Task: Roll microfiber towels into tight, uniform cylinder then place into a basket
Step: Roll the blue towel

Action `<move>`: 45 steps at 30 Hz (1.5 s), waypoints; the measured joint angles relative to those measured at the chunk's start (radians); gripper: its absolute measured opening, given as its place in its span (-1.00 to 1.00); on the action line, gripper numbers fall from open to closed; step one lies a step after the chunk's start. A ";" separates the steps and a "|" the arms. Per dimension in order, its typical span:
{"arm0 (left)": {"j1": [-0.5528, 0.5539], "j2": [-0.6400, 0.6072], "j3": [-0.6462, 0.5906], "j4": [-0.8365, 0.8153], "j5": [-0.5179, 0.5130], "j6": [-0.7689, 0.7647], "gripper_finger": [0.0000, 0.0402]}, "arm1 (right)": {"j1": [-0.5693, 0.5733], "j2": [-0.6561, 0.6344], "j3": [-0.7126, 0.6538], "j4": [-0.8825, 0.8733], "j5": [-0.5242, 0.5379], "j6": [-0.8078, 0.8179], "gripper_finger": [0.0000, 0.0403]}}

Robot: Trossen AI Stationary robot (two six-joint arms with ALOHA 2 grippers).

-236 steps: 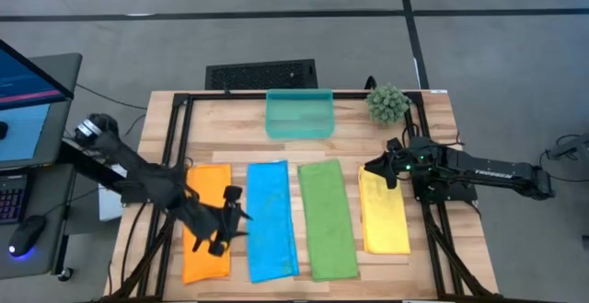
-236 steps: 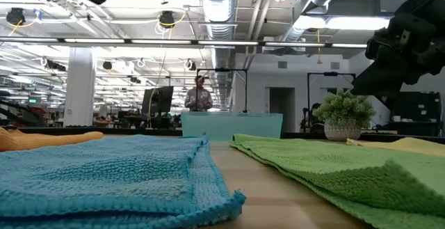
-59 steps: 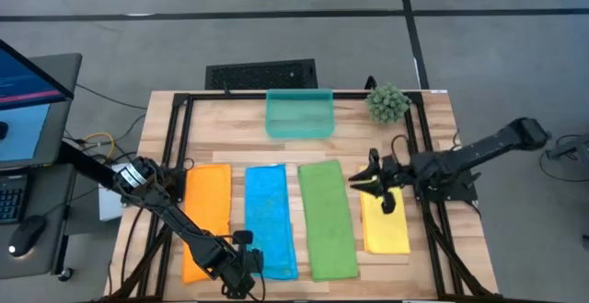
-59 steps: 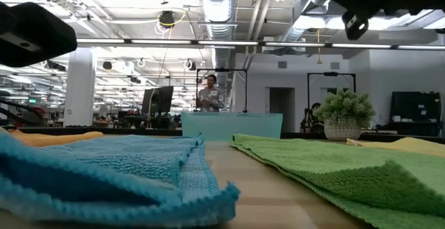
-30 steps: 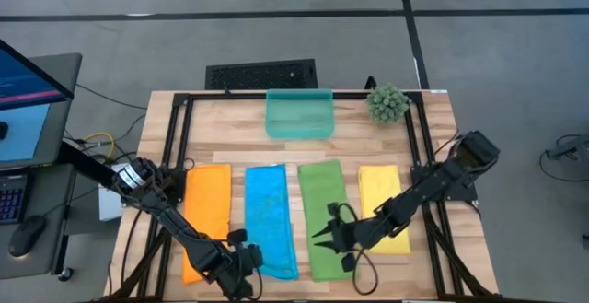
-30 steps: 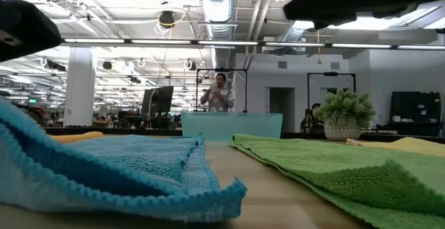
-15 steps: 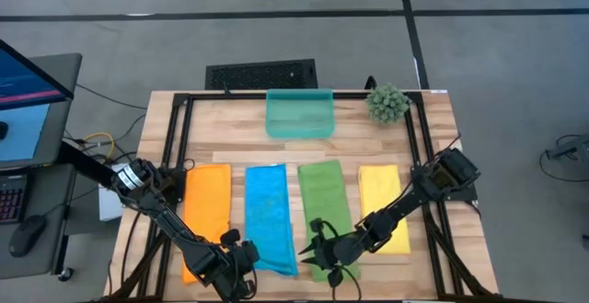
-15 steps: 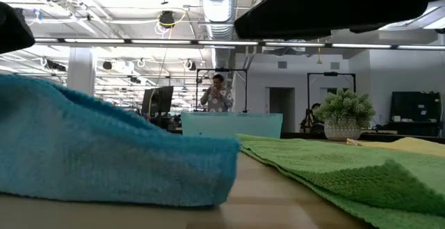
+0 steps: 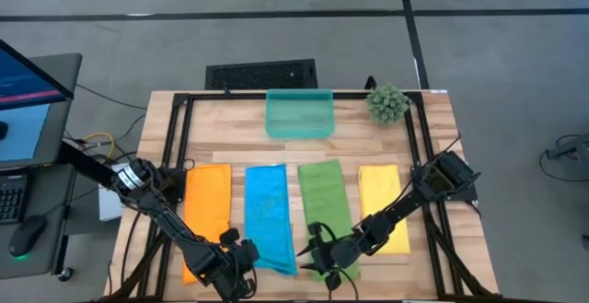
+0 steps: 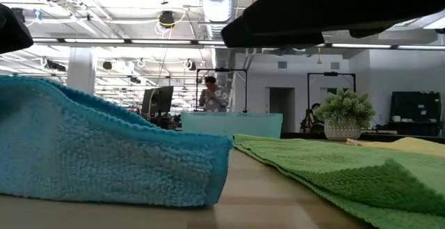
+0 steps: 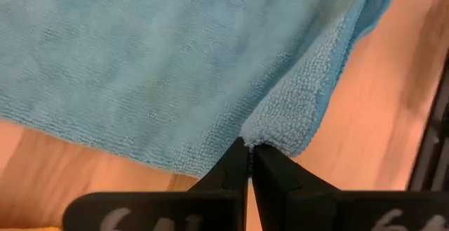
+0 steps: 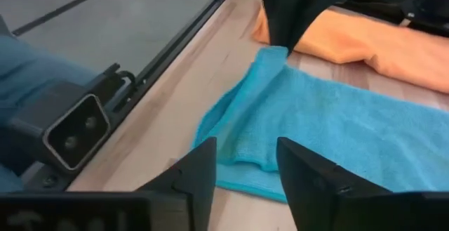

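Observation:
Four towels lie side by side on the table: orange (image 9: pixel 207 206), blue (image 9: pixel 269 213), green (image 9: pixel 324 202) and yellow (image 9: pixel 382 202). The teal basket (image 9: pixel 299 114) stands at the far edge. My left gripper (image 9: pixel 239 250) is at the blue towel's near left corner, shut on it. The blue towel's near end (image 10: pixel 104 145) is raised at its left corner. My right gripper (image 9: pixel 311 252) stands open over the green towel's near end, pointing at the blue towel's near right corner (image 12: pixel 242 154). I cannot tell whether it touches the cloth. My left gripper (image 11: pixel 249 147) pinches the blue towel's near left corner (image 11: pixel 275 127) between its two fingertips. The fingers come slanting from the near left side. The corner is lifted off the wood, and the towel's far part lies flat.
A spiky green plant ball (image 9: pixel 387 104) stands at the far right, next to the basket. A black frame rail (image 9: pixel 175 156) runs around the table top. Bare wood lies between the towels and the basket. A person (image 10: pixel 211 93) stands in the room beyond the table.
My right gripper has gone across the green towel's near end toward the table's left edge, up to the blue towel. My left gripper has come down and shut on the blue towel's near left corner. The near end has been lifted at that corner; the far part stayed flat.

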 joint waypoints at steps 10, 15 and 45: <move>0.015 0.000 0.000 -0.002 -0.015 0.057 -1.00 | 0.000 0.000 0.000 -0.001 0.001 0.033 0.07; 0.015 0.000 0.000 -0.002 -0.017 0.056 -1.00 | 0.000 0.000 0.000 0.002 0.001 0.033 0.04; 0.025 0.000 0.000 0.000 -0.020 -0.069 -1.00 | -0.072 0.146 0.073 0.071 -0.210 0.034 -0.03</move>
